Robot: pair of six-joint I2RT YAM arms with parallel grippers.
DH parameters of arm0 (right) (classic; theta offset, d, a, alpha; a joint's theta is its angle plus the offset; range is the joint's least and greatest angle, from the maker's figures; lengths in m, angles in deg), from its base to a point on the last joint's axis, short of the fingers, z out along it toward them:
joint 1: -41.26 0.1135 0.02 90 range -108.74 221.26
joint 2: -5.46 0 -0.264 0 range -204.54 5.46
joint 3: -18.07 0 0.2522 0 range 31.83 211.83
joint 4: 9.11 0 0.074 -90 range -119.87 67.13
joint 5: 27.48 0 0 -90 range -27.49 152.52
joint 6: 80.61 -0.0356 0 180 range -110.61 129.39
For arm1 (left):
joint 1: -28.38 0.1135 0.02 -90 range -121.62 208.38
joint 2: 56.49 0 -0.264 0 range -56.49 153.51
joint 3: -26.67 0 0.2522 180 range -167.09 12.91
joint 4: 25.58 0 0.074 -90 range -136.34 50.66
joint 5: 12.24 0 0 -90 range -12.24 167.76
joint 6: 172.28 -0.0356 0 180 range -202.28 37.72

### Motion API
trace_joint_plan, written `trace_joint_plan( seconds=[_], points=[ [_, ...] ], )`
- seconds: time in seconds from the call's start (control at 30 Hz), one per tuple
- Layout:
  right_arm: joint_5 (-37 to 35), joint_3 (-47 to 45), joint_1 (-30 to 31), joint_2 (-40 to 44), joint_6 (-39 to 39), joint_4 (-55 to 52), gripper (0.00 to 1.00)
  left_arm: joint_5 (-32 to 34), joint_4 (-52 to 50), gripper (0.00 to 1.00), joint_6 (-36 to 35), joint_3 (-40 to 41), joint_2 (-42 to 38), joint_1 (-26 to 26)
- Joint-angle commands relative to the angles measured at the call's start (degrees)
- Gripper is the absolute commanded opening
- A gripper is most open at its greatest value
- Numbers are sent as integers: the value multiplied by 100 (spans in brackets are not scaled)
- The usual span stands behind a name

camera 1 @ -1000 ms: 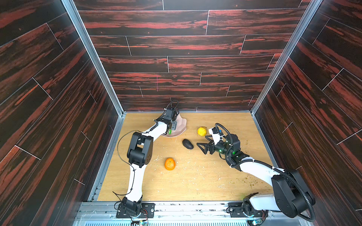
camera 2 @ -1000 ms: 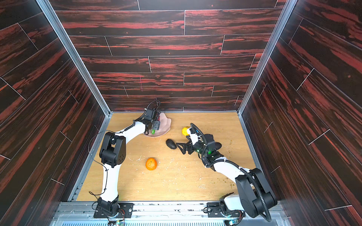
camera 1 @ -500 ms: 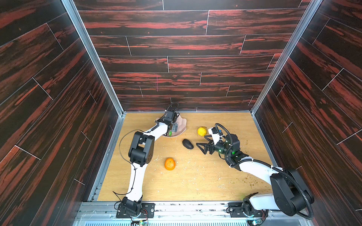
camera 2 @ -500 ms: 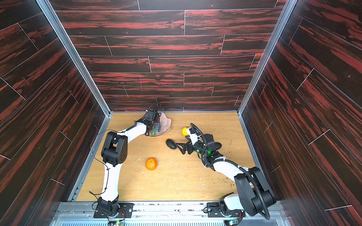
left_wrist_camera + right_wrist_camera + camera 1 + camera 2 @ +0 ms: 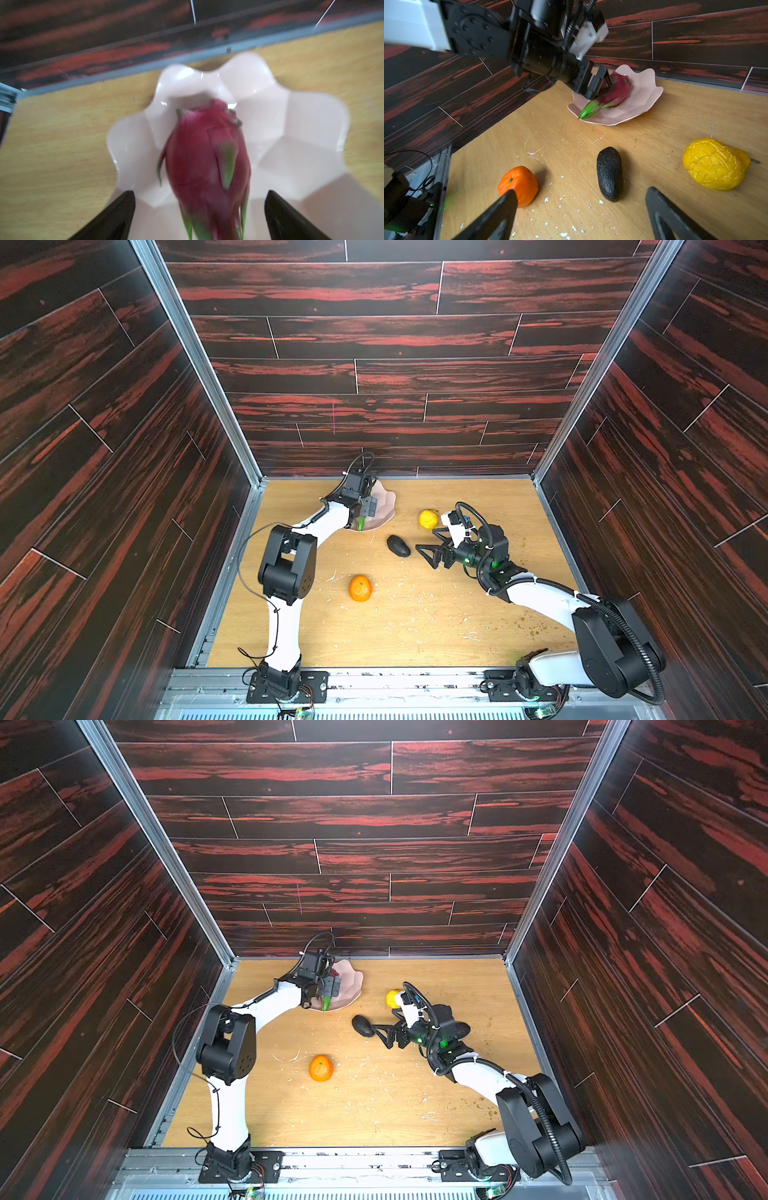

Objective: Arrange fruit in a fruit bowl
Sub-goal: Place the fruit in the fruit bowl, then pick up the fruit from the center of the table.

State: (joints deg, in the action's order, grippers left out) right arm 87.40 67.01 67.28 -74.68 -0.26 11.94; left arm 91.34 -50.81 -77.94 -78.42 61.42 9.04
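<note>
**dragon fruit in bowl, four fruits out on the table**

my left gripper (image 5: pixel 199 193) is spread wide over the fruit bowl (image 5: pixel 311 116), at the back of the table (image 5: pixel 415 635) near the rear wall. the dragon fruit (image 5: pixel 205 162) lies inside the bowl between the fingers. the left wrist view is blurry but shows a gap on each side, so nothing is gripped. in the right wrist view its green tip (image 5: pixel 586 112) sticks out past the bowl's rim.

my right gripper (image 5: pixel 582 190) is also wide and holding nothing. it sits well above the table, pointed at one dark avocado (image 5: pixel 609 173) lying flat just ahead of the fingertips, not touching. in both top views the avocado (image 5: pixel 398 545) sits between the bowl and this gripper.

the lemon (image 5: pixel 714 164) is on the table near the right gripper, off to the side of the avocado. the orange (image 5: pixel 360 588) sits alone toward the front, well apart from the bowl. white flecks (image 5: pixel 546 199) litter the wood around the orange and the avocado.
</note>
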Motion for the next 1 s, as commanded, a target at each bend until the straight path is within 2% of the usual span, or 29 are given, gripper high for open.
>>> trace_joint_plan(
  seconds=[0.0,0.13,0.23,0.33,0.47,0.6,0.77,0.87,0.97],
  points=[
    [98,42,17,-31,-16,70,99,-339,120,100,66,241,-578,30],
    [128,45,19,40,-50,-58,99,-450,11,99,617,895,-1365,-9],
    [193,102,127,128,-22,-403,99,-175,-138,100,1052,1794,-2187,-166],
    [-52,113,508,211,183,-870,99,153,-526,100,1494,2635,-2939,-435],
    [-425,52,1255,289,481,-1325,98,126,-1302,99,2196,3403,-3662,-796],
    [-327,-345,1450,694,262,-1287,99,158,-1463,100,2847,4150,-4250,-1285],
    [-311,-761,1458,1071,102,-1251,99,-343,-915,99,3405,4862,-4469,-1542],
    [-170,-893,1459,1002,26,-1153,99,-520,-814,98,3424,4858,-4268,-1655],
    [73,-899,1458,859,-18,-1056,99,-392,-822,97,3414,4770,-4048,-1809]
  ],
)
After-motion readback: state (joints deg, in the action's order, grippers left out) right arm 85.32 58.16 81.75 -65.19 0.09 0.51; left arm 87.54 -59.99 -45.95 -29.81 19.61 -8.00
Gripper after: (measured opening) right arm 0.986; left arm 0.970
